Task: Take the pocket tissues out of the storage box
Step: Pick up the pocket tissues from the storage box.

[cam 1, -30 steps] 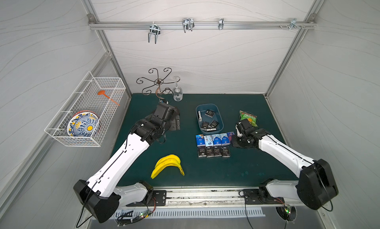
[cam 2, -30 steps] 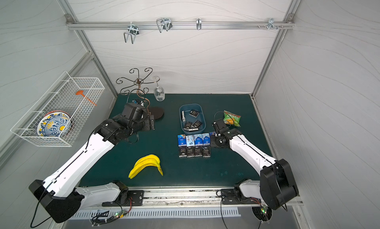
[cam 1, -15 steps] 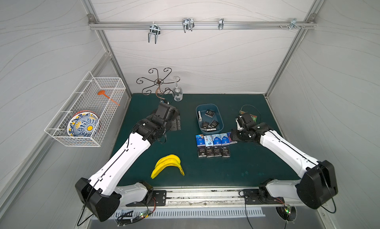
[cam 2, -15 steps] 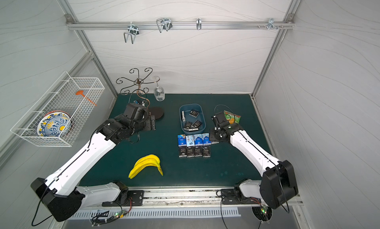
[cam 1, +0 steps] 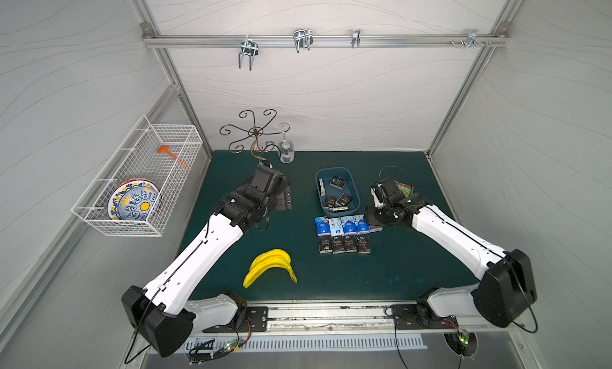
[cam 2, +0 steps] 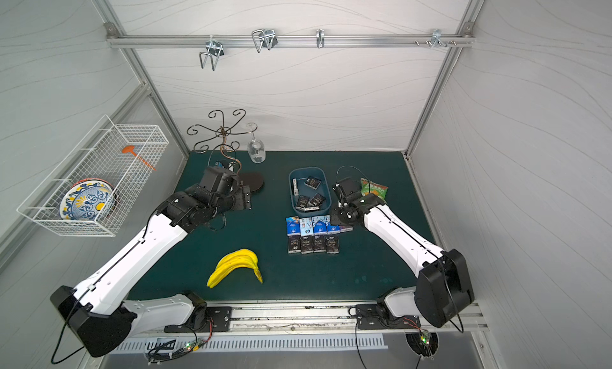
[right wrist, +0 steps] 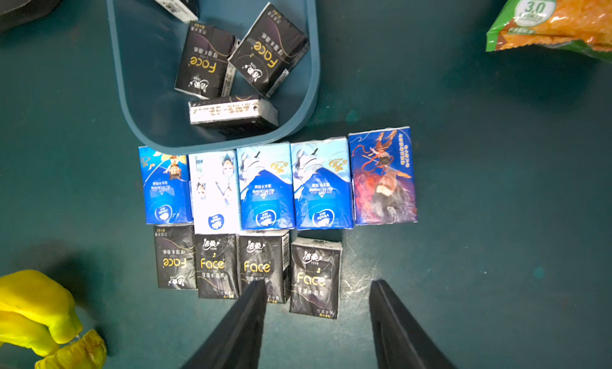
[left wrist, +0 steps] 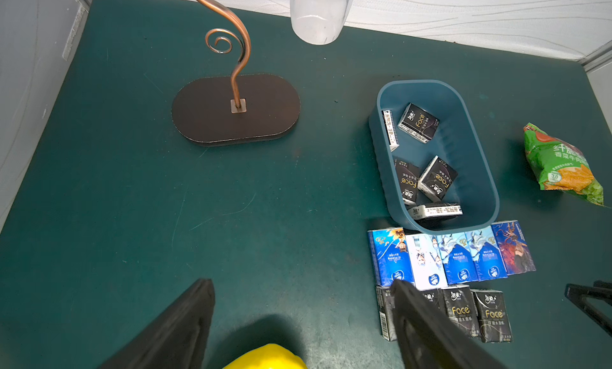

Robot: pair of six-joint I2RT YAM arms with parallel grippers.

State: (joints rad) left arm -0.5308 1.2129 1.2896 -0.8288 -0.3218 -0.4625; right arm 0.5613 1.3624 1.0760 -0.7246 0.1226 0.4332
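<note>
Beyond the two rows of packets (right wrist: 265,185) laid out on the worktop (cam 1: 414,268), the storage box (right wrist: 311,69) lies ahead of my right jaws, which stand released and empty above the end of those rows. Five pocket tissues (right wrist: 202,61) remain inside. The nearest packet (right wrist: 231,110) rests on edge against the end wall, its long axis parallel to that wall and to my jaw opening, so I judge a wrist turn is needed. My right arm (cam 1: 447,231), the nearer one, stretches low toward the box's near corner; my left jaws, also released and empty, hang near the stand base (left wrist: 235,109).
</note>
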